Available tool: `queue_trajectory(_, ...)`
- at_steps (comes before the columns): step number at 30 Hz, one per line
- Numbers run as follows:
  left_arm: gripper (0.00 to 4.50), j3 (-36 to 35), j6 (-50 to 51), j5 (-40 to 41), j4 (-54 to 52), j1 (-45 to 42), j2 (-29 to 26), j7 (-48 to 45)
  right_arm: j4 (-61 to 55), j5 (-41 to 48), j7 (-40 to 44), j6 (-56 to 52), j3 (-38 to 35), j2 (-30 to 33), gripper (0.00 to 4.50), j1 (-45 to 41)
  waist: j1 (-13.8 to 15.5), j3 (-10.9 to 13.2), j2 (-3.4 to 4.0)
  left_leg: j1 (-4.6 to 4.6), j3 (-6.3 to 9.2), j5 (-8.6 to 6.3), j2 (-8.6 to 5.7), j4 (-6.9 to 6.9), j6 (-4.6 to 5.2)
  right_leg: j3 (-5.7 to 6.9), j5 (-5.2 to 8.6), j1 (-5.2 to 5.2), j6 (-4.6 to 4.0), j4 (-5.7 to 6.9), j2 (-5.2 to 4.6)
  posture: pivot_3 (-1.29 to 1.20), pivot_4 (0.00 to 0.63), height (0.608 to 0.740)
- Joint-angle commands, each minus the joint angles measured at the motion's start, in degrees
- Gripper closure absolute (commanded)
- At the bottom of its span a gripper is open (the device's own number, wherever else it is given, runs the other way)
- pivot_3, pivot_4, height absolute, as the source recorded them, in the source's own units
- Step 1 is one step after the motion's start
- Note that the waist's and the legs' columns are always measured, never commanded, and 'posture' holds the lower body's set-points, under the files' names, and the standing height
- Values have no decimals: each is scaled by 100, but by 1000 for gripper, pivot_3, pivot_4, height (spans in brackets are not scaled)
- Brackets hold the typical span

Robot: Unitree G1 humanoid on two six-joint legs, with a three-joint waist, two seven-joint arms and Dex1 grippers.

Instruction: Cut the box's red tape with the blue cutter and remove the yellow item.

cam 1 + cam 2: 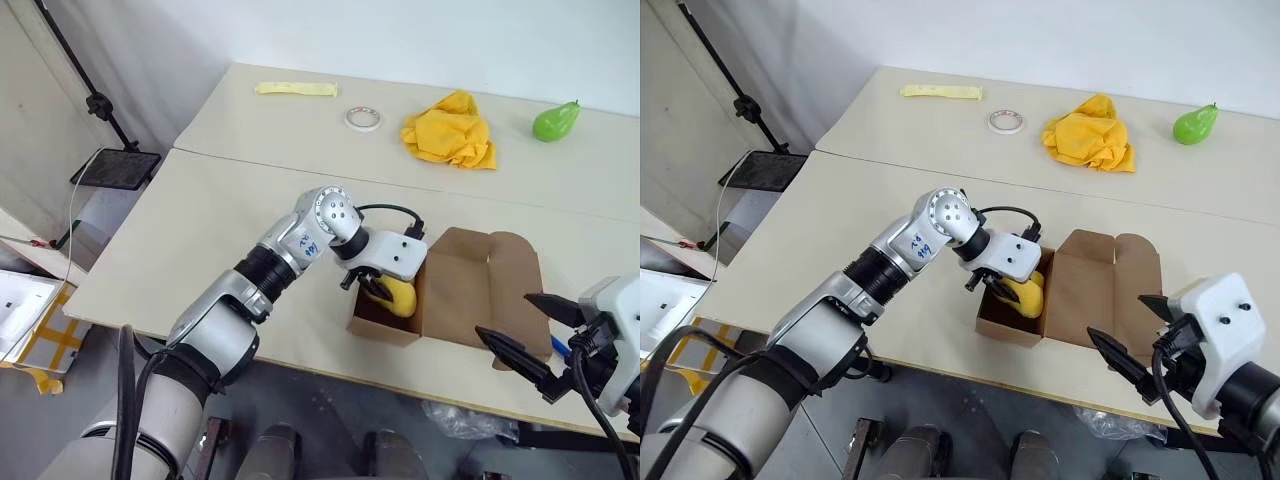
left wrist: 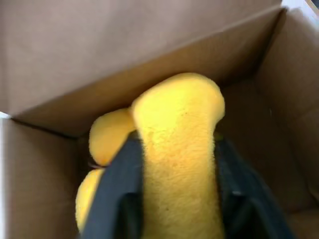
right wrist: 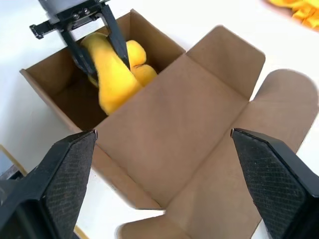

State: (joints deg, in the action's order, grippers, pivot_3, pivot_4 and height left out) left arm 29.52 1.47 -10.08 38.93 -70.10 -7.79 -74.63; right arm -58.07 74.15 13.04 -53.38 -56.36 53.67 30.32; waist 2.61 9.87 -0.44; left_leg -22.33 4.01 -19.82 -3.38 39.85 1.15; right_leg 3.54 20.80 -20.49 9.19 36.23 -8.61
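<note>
My left gripper is reaching down into the open box, and its two black fingers are closed on the yellow item, one finger on each side of it. The yellow item is soft and rounded; one part of it stands between my fingers, and more rounded parts of it lie just beside them, lower in the box. It is still inside the box, near the wall on the side of my right arm.

The flaps of the box are folded open, on the side away from my left gripper and toward my right one. My right gripper hangs near these flaps, apart from the box, with its fingers spread wide and nothing between them. It points toward the box and toward my left gripper.

Just beside my right gripper, close under its fingers, I see a small blue piece; I cannot tell what it is.

Well beyond my two grippers, on the far table, lie an orange-yellow cloth, a tape roll, a pale yellow strip and a green pear.
</note>
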Motion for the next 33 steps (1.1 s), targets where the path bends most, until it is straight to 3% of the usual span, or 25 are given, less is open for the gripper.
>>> queue_trajectory(1, 4155, -489, 367, 426, -141, -216, 50, -16, 10, -195, 232, 373, 15, 19, 0, -104, -1, 0, 0, 0, 0, 0, 0, 0, 0, 0, 0, -1, 0, 1, 0, 0, 150, 740)
queue_trajectory(3, 4350, -712, 690, 640, -298, -240, 30, -95, 44, -322, 456, 588, 67, -10, 0, -210, -15, 0, 0, 0, 1, 0, 0, 0, 0, 0, 0, -2, 0, 6, 0, 0, 150, 740)
queue_trajectory(17, 4352, -1828, 2103, 1620, -1018, -302, -7, 561, 751, -905, 1689, 1080, 101, 299, 0, -739, -108, 0, 0, 1, 11, 0, 0, 7, 0, -4, 0, -5, 0, 25, -1, 0, 150, 740)
queue_trajectory(22, 4352, -2239, 2319, 1637, -717, -620, -336, 1184, 1046, -1022, 2295, 1414, 146, 80, 0, -901, -123, 0, 0, 4, 10, 0, 1, 7, 0, -5, 0, -7, 0, 26, 0, 0, 150, 740)
queue_trajectory(28, 4352, -2769, 2200, 1315, 583, -1176, -1053, 2704, 1504, -1577, 2961, 1536, 272, 121, 0, -812, -119, 1, -2, 5, 12, 0, -2, 8, 0, -7, 0, -8, 0, 30, -1, 0, 150, 740)
queue_trajectory(33, 4352, -2497, 2322, 778, 1026, -832, -1656, 3338, 1759, -1737, 3172, 1504, 410, 276, 0, -1073, -144, 2, -3, 22, 10, 1, 6, -6, -2, -11, 0, -23, 0, 52, -2, 0, 150, 740)
